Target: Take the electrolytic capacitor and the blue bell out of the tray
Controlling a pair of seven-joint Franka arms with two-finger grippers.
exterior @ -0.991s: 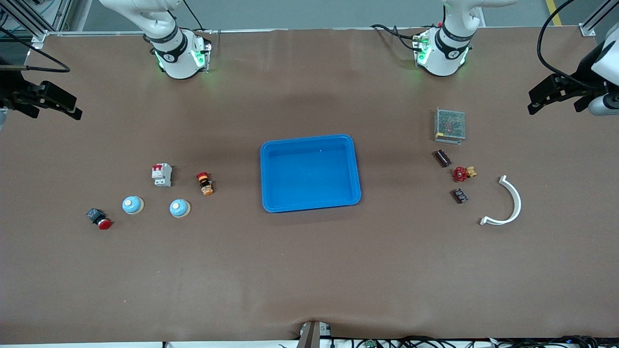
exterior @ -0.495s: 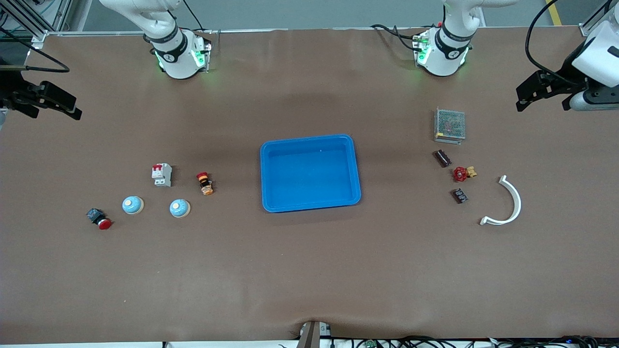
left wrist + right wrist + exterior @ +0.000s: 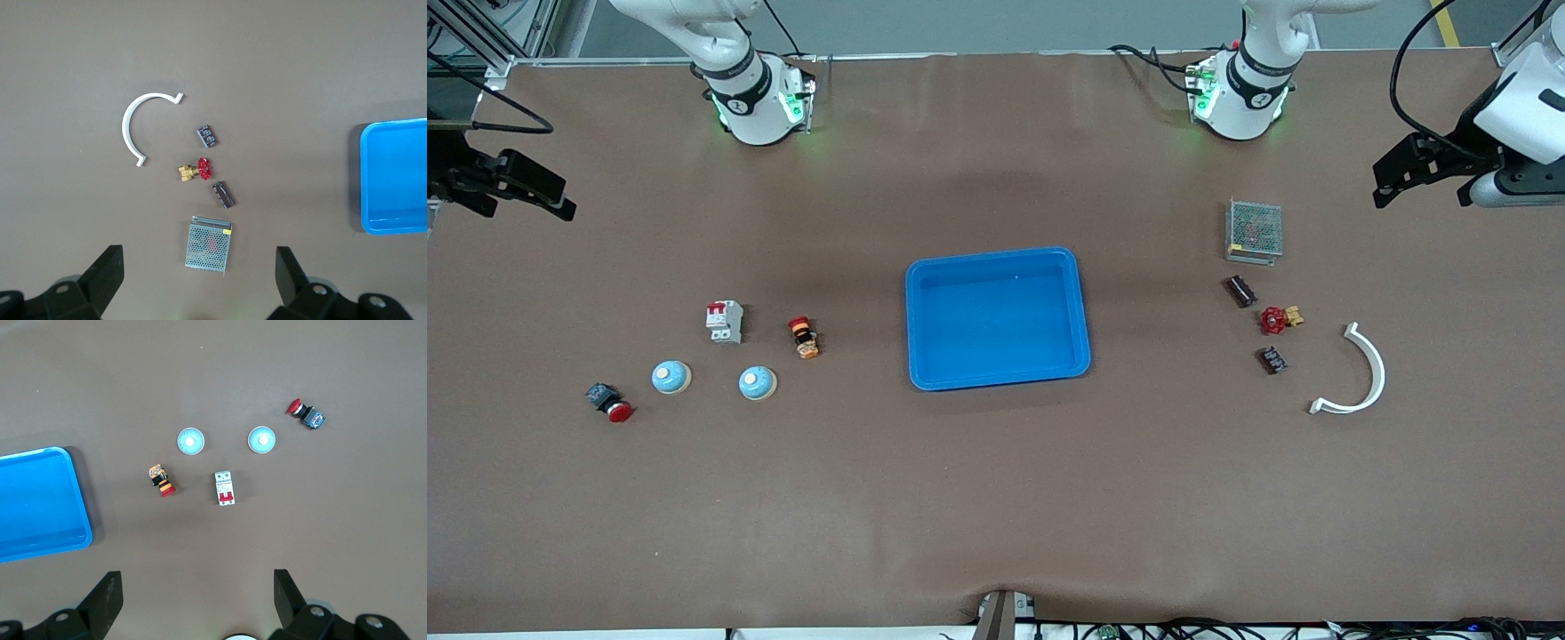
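Two light-blue dome bells [image 3: 671,377] [image 3: 757,383] stand toward the right arm's end of the table; they also show in the right wrist view [image 3: 190,441] [image 3: 261,440]. Two small dark capacitors [image 3: 1240,291] [image 3: 1272,359] lie toward the left arm's end, and also show in the left wrist view [image 3: 223,195] [image 3: 207,135]. An empty blue tray [image 3: 996,317] sits at the middle. My left gripper [image 3: 1420,197] [image 3: 200,280] is open and empty, high over the table's left-arm end. My right gripper [image 3: 527,212] [image 3: 198,600] is open and empty, high over the right-arm end.
A metal mesh box [image 3: 1254,229], a red valve [image 3: 1276,319] and a white curved piece [image 3: 1360,373] lie by the capacitors. A white circuit breaker [image 3: 725,321], an orange-and-red switch [image 3: 804,338] and a red push button [image 3: 609,403] lie by the bells.
My left gripper has shifted a little toward the middle of the table. The right gripper and the objects have not moved.
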